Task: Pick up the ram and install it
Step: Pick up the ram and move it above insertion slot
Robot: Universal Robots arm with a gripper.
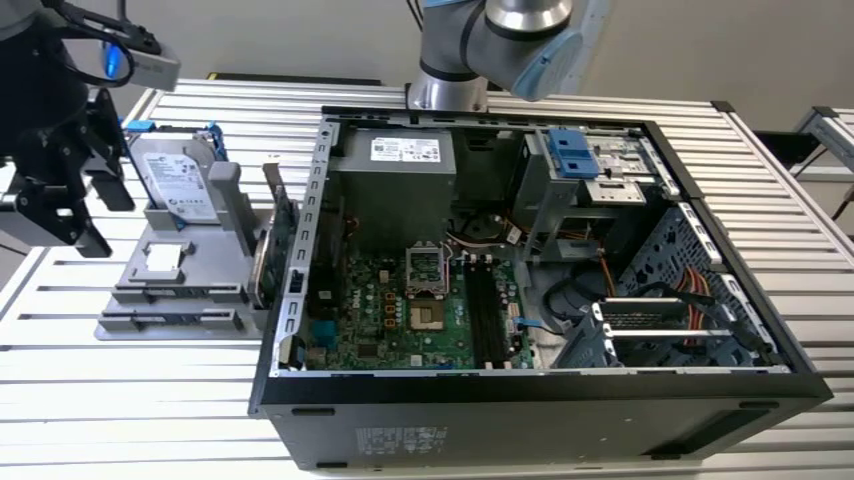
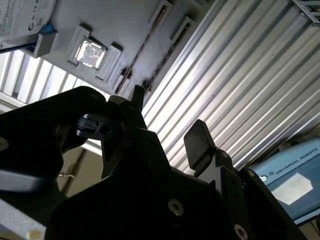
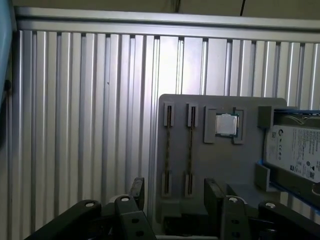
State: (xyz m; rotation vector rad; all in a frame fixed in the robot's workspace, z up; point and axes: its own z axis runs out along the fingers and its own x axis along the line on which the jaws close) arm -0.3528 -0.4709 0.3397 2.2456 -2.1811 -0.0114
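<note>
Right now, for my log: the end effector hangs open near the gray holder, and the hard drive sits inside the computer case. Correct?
No: the exterior view shows the hard drive standing on the gray holder, outside the case; the end effector does hang open nearby.

Open black steel computer case [image 1: 534,400] lies on its side on the slatted aluminium table [image 1: 134,420]. Its green motherboard [image 1: 400,310] is exposed, with a grey power-supply box [image 1: 394,175] at the far end. At the exterior view's left, near the case, a grey plastic parts holder [image 1: 174,300] carries a tilted silver hard drive with blue rails [image 1: 174,175]. Black gripper [image 1: 104,225] hangs beyond the holder, fingers apart, empty.
</note>
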